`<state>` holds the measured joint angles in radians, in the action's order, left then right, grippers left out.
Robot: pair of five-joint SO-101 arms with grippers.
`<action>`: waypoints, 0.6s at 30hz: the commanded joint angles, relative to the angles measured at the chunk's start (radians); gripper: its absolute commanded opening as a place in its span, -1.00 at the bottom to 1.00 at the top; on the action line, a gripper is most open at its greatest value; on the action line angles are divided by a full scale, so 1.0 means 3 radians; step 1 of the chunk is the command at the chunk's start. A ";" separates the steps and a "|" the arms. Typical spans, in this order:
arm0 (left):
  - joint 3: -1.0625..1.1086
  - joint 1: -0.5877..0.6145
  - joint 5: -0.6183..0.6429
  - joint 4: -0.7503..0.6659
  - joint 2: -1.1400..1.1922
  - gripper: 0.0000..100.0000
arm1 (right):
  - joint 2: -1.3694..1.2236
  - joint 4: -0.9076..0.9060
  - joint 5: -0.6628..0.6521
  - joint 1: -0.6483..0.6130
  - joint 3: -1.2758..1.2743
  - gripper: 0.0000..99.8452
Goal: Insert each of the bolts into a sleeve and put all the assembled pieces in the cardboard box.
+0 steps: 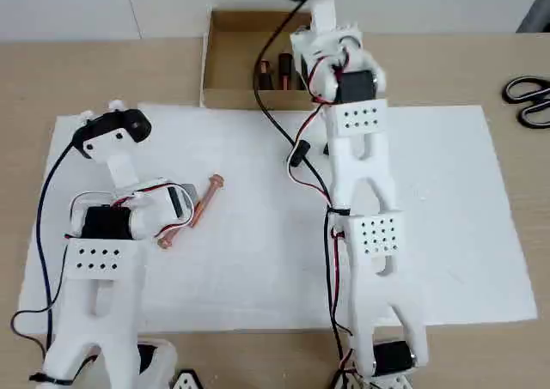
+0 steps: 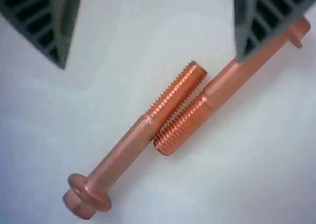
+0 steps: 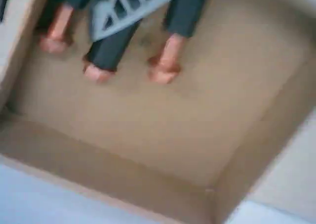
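While left gripper (image 2: 150, 61) hangs open over lower-left bolt (image 2: 118, 162) touching upper-right bolt (image 2: 222, 88), I'd ctr on one w/o nudging the other.

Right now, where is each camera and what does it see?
High view: above the table, looking down on both arms.
Left wrist view: on the left arm, facing two bolts under its open end effector.
Right wrist view: on the right arm, facing into the cardboard box past its end effector.
Shared: high view also shows bolts and box.
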<state>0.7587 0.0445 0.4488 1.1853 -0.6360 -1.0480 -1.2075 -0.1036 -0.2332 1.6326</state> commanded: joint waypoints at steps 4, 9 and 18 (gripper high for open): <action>-0.0038 -0.0010 -0.0031 0.0015 -0.0077 -0.57 | 0.0928 -0.1250 -0.0031 -0.0023 0.0159 -0.78; -0.0038 -0.0010 -0.0031 0.0015 -0.0077 -0.57 | 0.1250 -0.1609 -0.0026 0.0136 0.0143 -0.78; -0.0038 -0.0010 -0.0031 0.0026 -0.0077 -0.57 | 0.1629 -0.1634 -0.0020 0.0478 -0.0905 -0.79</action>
<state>0.7587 0.0445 0.4488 1.1853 -0.6360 -0.6843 -1.6878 -0.1036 -0.1166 1.4668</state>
